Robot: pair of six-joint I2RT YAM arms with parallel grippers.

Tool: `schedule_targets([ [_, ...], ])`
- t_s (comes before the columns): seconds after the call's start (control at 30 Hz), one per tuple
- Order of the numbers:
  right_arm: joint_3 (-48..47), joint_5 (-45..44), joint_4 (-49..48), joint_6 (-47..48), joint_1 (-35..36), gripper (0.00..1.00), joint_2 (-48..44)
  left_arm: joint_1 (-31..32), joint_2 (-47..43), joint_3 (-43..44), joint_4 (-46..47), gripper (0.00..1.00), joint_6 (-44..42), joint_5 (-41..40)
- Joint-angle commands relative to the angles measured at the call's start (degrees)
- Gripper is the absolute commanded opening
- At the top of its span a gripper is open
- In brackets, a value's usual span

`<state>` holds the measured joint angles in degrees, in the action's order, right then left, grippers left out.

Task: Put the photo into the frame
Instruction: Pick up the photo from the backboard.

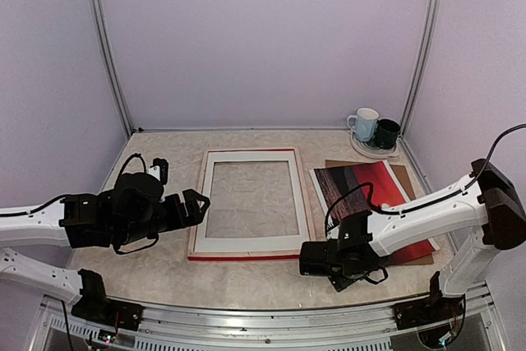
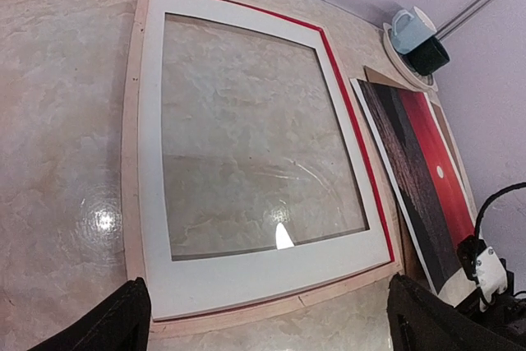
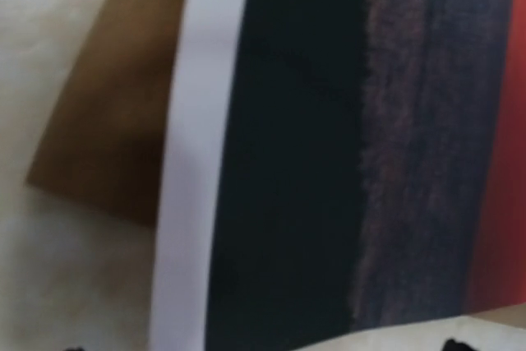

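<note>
Top external view has the frame (image 1: pixel 246 244) lying flat on the table (image 1: pixel 164 265), with pale wood and a white inner border facing up and a red edge showing along its near side. My left gripper (image 1: pixel 200 207) hangs just left of the frame's left rail, fingers spread wide and holding nothing. My left wrist view looks down between them at the whole frame, with the table showing through its opening. The photo (image 1: pixel 370 195) lies picture side up just right of the frame, on a brown backing board (image 1: pixel 401 172) that peeks out past its far and right edges. My right gripper (image 1: pixel 311 259) sits low by the frame's near right corner, at the photo's near left corner, its fingers also apart. Whether they touch the print I cannot tell. Two mugs (image 1: pixel 366 123) stand beyond the frame's far right corner.
</note>
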<state>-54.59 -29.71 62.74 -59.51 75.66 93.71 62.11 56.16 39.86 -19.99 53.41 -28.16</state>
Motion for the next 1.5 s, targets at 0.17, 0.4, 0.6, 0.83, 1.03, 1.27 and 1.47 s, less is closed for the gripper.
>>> schedule_targets([
  [0.17,-2.07,-6.02,2.95,0.36,0.5,0.87,4.46,-3.67,-2.63,-3.32,-0.16,0.99,-0.05,0.65],
  [0.4,-1.22,-6.06,0.89,2.33,0.31,0.82,6.97,-4.96,-0.62,-2.58,1.09,0.99,-0.95,1.98],
  [0.6,-1.65,-7.88,4.05,-0.31,0.36,0.75,7.48,-4.89,1.7,-2.48,2.59,0.99,-0.99,3.18],
  [0.83,-3.05,-10.49,7.99,-2.91,0.37,0.72,7.76,-4.9,3.1,-2.85,4.27,0.99,-0.99,4.59],
  [1.03,-3.28,-12.49,7.01,-2.49,0.22,0.7,10.52,-4.89,3.64,-2.88,5.02,0.99,-1.11,5.03],
  [1.27,-2.43,-14.92,4.66,-2.22,-1.01,0.63,12.84,-4.9,3.88,-2.92,4.95,0.99,-1.28,5.2],
  [1.47,-1.47,-16.15,0.13,0.5,-1.58,0.55,12.88,-4.9,4.02,-3.1,5.02,0.99,-1.32,5.08],
])
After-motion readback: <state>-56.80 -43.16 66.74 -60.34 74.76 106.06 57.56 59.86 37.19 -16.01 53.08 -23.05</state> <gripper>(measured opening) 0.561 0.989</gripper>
